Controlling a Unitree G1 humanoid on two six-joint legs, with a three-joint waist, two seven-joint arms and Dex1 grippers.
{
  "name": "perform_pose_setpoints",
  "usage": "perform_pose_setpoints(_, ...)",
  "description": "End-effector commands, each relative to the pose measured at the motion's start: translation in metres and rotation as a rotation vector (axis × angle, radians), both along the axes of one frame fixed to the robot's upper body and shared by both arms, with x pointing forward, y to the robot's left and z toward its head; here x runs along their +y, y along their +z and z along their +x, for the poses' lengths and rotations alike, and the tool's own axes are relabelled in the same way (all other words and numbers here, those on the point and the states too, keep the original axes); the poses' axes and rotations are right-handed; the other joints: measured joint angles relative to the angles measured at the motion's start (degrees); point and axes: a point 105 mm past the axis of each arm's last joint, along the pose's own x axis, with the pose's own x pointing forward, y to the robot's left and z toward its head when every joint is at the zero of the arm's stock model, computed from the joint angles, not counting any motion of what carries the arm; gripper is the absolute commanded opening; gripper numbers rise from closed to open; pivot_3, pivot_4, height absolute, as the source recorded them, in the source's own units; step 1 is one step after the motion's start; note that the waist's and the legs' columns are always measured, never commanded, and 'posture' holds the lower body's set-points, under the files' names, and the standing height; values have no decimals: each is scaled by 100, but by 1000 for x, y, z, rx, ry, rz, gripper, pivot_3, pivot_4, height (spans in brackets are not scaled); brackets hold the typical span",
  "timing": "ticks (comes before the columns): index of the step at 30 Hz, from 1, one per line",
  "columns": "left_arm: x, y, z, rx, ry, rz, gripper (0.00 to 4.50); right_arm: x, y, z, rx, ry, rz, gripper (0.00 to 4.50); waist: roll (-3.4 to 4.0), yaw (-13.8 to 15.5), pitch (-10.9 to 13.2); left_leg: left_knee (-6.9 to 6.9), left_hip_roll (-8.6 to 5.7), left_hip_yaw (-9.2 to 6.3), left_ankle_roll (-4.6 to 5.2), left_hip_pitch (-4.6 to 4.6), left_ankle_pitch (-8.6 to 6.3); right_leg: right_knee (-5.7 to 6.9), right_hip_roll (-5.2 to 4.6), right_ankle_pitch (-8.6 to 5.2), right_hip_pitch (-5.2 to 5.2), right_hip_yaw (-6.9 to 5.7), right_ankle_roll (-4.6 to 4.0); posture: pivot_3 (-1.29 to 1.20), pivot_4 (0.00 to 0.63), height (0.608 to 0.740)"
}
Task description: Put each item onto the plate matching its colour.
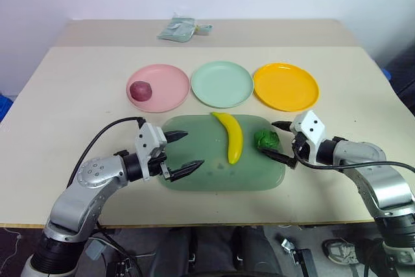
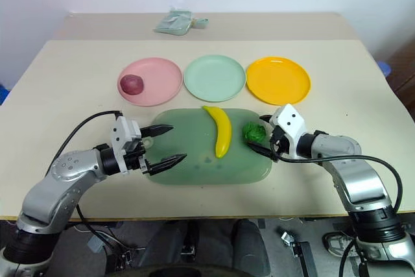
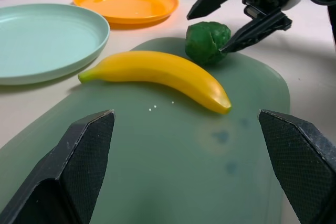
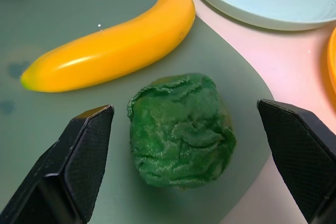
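We see the red ball (image 1: 140, 90) on the pink plate (image 1: 170, 80). On the green mat (image 1: 201, 183) lie the banana (image 1: 231, 135) and the broccoli (image 1: 266, 139). Our right gripper (image 1: 281, 141) stands wide around the broccoli; our left gripper (image 1: 182, 151) is wide and empty over the mat

A: Left arm status?
B: Bent at the elbow, forearm reaching inward; left pincer (image 1: 183, 152) held roughly level, black fingers spread wide, nothing between them.
A: Right arm?
B: Mirrored, angled inward and slightly downward; right pincer (image 1: 283, 141) also spread wide, fingers clamped on nothing.
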Motion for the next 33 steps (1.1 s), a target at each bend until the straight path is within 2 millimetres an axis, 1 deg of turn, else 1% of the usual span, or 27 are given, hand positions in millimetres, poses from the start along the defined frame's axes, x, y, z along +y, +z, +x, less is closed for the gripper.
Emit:
perform_pose_setpoints(1,-5,5,-3,-27,-31,4,4464,-1,6,1,-30,-3,14,4500,0,-5,0,0,0,0,0,0,0,0,0,0,0,0,0,0,150,740)
perform_pose_setpoints(4,-3,3,-1,-26,-21,10,4500,1,8,1,-31,1,30,3698,0,-16,0,-1,2,-1,-1,0,0,1,1,0,-2,0,0,0,150,740)
perform_pose_setpoints(5,-2,3,-1,-25,-14,10,4500,2,10,2,-42,-3,35,3149,0,-15,0,-1,2,-1,-1,0,0,1,1,0,-2,0,0,0,150,740)
perform_pose_setpoints(7,0,2,0,-24,-4,10,4500,2,13,5,-55,-6,39,2205,0,-13,0,0,2,-1,-1,0,0,1,1,0,-2,0,0,0,150,740)
perform_pose_setpoints(8,0,2,-1,-22,0,10,4500,2,13,5,-60,-6,35,1839,0,-12,0,0,2,0,0,0,0,0,1,0,-2,0,0,0,150,740)
perform_pose_setpoints(12,1,1,-1,-21,10,12,4500,7,14,1,-21,35,69,1839,0,-11,0,0,2,-1,0,0,0,0,1,0,-2,1,0,0,150,740)
perform_pose_setpoints(15,3,0,-1,-23,21,15,4500,8,14,-1,8,46,81,3001,0,-12,0,0,2,-1,0,0,0,0,0,0,-2,1,0,0,150,740)
perform_pose_setpoints(16,3,0,-1,-23,23,15,4500,9,15,-1,5,50,81,3469,0,-11,0,0,2,-1,0,0,0,0,0,0,-2,1,0,0,150,740)
perform_pose_setpoints(17,4,0,-1,-23,27,16,4500,9,17,-1,-5,50,80,4038,0,-12,0,0,2,-1,-1,0,0,0,0,0,-2,1,0,0,150,740)
perform_pose_setpoints(18,6,0,0,-23,34,18,4500,10,19,0,-17,45,78,4423,0,-12,0,0,2,-1,0,0,0,0,0,0,-2,1,0,0,150,740)
perform_pose_setpoints(21,16,0,3,-24,79,22,4500,14,29,-1,-54,64,84,4423,0,-16,0,-1,2,-1,-1,0,0,0,0,0,-3,2,0,0,150,740)
perform_pose_setpoints(25,31,2,6,-33,136,28,4500,28,53,2,-93,78,163,4423,0,-19,0,-1,3,-1,-1,0,0,1,0,0,-5,2,0,0,150,740)
perform_pose_setpoints(27,42,2,8,-39,174,47,4500,46,60,10,-107,70,156,4423,1,-25,0,-1,4,-2,-1,0,0,1,-1,0,-6,2,-1,0,150,740)
perform_pose_setpoints(29,48,1,8,-41,193,57,4500,61,60,20,-88,27,135,4423,2,-36,-1,-2,4,-2,-3,0,0,2,-1,0,-10,3,-1,0,150,740)
perform_pose_setpoints(33,49,3,8,-48,197,54,4500,81,49,40,-7,-103,71,4423,2,-21,-1,-5,4,-1,-6,-4,1,5,-5,-1,-18,4,-3,0,150,740)
